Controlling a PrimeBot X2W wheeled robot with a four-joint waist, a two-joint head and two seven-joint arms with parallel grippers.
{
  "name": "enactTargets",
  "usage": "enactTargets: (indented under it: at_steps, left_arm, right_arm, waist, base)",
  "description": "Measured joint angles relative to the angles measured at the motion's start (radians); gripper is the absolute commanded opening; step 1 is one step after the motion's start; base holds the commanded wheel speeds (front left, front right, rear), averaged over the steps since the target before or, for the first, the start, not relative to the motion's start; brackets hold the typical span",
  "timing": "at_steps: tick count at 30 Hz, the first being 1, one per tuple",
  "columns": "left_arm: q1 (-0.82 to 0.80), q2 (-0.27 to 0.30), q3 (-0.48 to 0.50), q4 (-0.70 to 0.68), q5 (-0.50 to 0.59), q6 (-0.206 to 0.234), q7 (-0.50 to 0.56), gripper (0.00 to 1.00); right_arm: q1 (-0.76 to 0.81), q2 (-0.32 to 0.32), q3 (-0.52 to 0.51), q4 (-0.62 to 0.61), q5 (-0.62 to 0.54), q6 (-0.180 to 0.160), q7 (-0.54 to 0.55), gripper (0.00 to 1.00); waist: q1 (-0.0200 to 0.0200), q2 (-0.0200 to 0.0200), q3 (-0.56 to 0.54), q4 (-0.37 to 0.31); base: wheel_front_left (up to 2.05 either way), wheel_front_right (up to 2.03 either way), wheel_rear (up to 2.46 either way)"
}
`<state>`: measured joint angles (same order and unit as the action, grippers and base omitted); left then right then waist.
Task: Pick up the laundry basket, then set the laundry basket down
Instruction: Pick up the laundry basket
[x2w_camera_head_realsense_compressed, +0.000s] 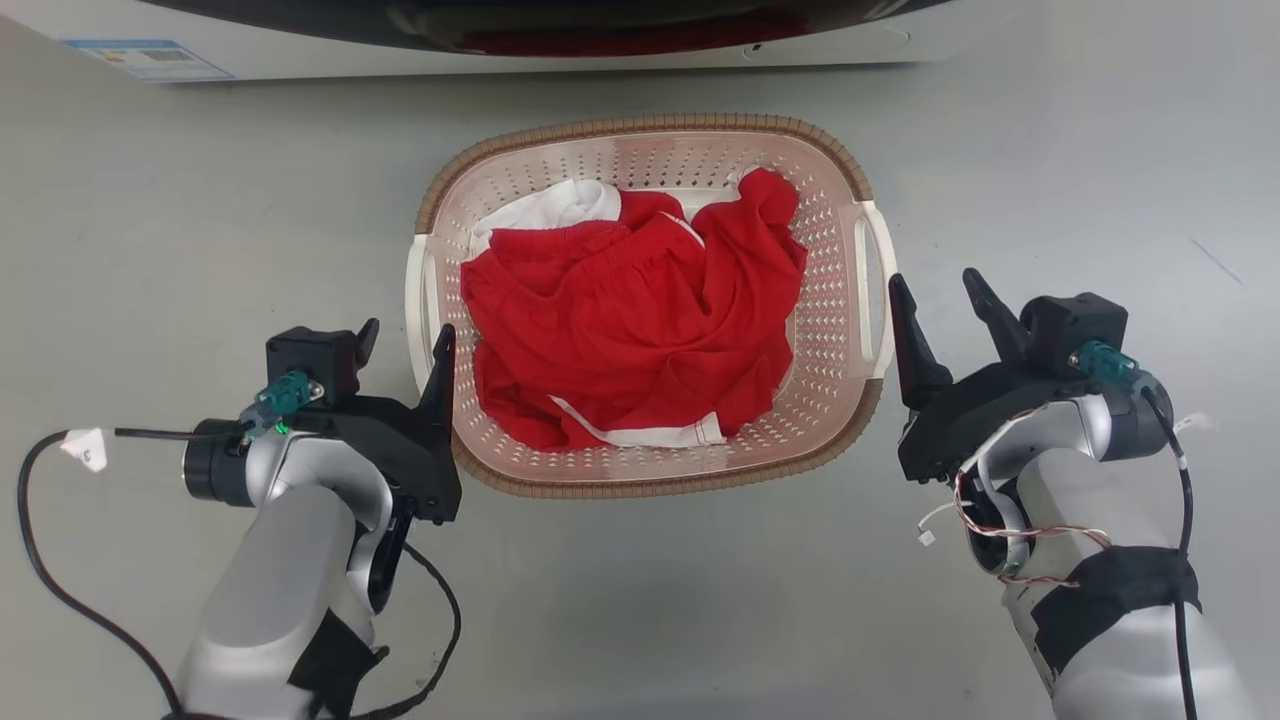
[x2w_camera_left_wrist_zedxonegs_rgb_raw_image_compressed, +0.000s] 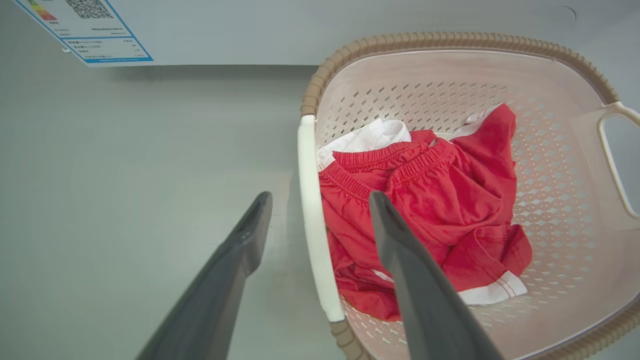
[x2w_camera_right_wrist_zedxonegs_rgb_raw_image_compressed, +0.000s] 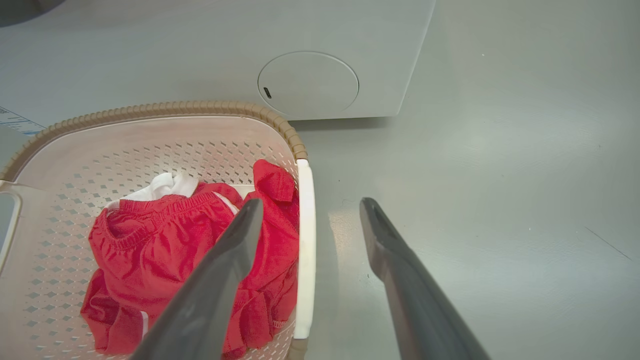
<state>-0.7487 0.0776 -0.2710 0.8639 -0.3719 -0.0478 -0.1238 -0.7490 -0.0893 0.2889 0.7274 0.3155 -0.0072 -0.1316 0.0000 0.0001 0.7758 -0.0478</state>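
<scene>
Though beside the laundry basket (x2w_camera_head_realsense_compressed: 650, 125), tools (x2w_camera_head_realsense_compressed: 410, 328) (x2w_camera_head_realsense_compressed: 931, 276) empty.

The laundry basket (x2w_camera_head_realsense_compressed: 830, 300) is smooth perforated plastic with a woven-look rim — the red garment (x2w_camera_head_realsense_compressed: 640, 330) inside, matt cloth.

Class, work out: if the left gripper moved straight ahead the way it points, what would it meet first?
Probably the laundry basket's white handle, lying between the open left gripper's fingers; depth is unclear.

head view: overhead, facing down. wrist views: close, along left pincer (x2w_camera_head_realsense_compressed: 410, 328), right pincer (x2w_camera_head_realsense_compressed: 932, 277). shared: laundry basket (x2w_camera_head_realsense_compressed: 650, 125) between them.
</scene>
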Motion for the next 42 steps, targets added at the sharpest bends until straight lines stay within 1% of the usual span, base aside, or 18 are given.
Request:
enactTargets:
  at_steps: [5, 11, 12, 18, 20, 27, 28, 29, 30, 34, 42]
  left_arm:
    - [-0.048, -0.004, 0.007, 0.058, -0.013, -0.013, 0.026, 1.0]
    - [-0.113, -0.004, 0.009, 0.107, -0.014, -0.016, 0.05, 1.0]
    - [-0.125, -0.004, 0.009, 0.113, -0.014, -0.022, 0.052, 1.0]
    - [-0.176, -0.005, 0.006, 0.145, -0.014, -0.024, 0.063, 1.0]
    - [-0.2, -0.004, 0.005, 0.168, -0.014, -0.032, 0.07, 1.0]
    - [-0.246, -0.008, 0.003, 0.209, -0.014, -0.033, 0.071, 1.0]
    - [-0.251, -0.009, 0.003, 0.216, -0.014, -0.033, 0.07, 1.0]
    - [-0.254, -0.01, 0.003, 0.222, -0.014, -0.033, 0.069, 0.4]
    - [-0.256, -0.013, 0.004, 0.228, -0.014, -0.032, 0.067, 0.0]
    - [-0.273, -0.038, 0.002, 0.246, -0.014, -0.032, 0.062, 0.0]
    - [-0.295, -0.045, 0.005, 0.285, -0.028, -0.031, 0.048, 0.0]
  right_arm:
    - [-0.061, 0.012, 0.014, 0.069, 0.004, 0.008, 0.031, 1.0]
    - [-0.119, 0.018, 0.026, 0.144, 0.021, 0.016, 0.075, 1.0]
    - [-0.13, 0.019, 0.028, 0.153, 0.022, 0.016, 0.079, 1.0]
    - [-0.189, 0.021, 0.034, 0.193, 0.03, 0.018, 0.097, 1.0]
    - [-0.217, 0.021, 0.041, 0.215, 0.04, 0.022, 0.104, 1.0]
    - [-0.262, 0.023, 0.052, 0.26, 0.055, 0.022, 0.113, 1.0]
    - [-0.267, 0.023, 0.057, 0.265, 0.056, 0.022, 0.113, 0.28]
    - [-0.27, 0.022, 0.064, 0.268, 0.062, 0.022, 0.113, 0.0]
    - [-0.272, 0.023, 0.071, 0.272, 0.069, 0.022, 0.113, 0.0]
    - [-0.278, 0.032, 0.089, 0.285, 0.09, 0.026, 0.119, 0.0]
    - [-0.294, 0.03, 0.107, 0.309, 0.127, 0.025, 0.112, 0.0]
  waist:
    - [0.0, 0.0, 0.028, -0.001]
    - [0.0, 0.0, 0.063, -0.006]
    - [0.0, 0.0, 0.07, -0.007]
    - [0.0, 0.0, 0.104, -0.007]
    - [0.0001, 0.0, 0.124, -0.006]
    - [0.0001, 0.0, 0.16, -0.001]
    - [0.0001, 0.0, 0.164, 0.0]
    - [0.0001, 0.0, 0.166, 0.002]
    - [0.0001, 0.0, 0.167, 0.004]
    - [0.0, -0.0003, 0.171, 0.01]
    - [-0.0002, -0.0003, 0.173, 0.019]
  base:
    - [0.0, 0.0, 0.0]
    - [0.0, 0.0, 0.0]
    - [0.0, 0.0, 0.0]
    - [0.0, 0.0, 0.0]
    - [0.0, 0.0, 0.0]
    - [0.0, 0.0, 0.0]
    - [0.0, 0.0, 0.0]
    - [0.0, 0.0, 0.0]
    - [0.0, 0.0, 0.0]
    - [0.0, 0.0, 0.0]
    - [0.0, 0.0, 0.0]
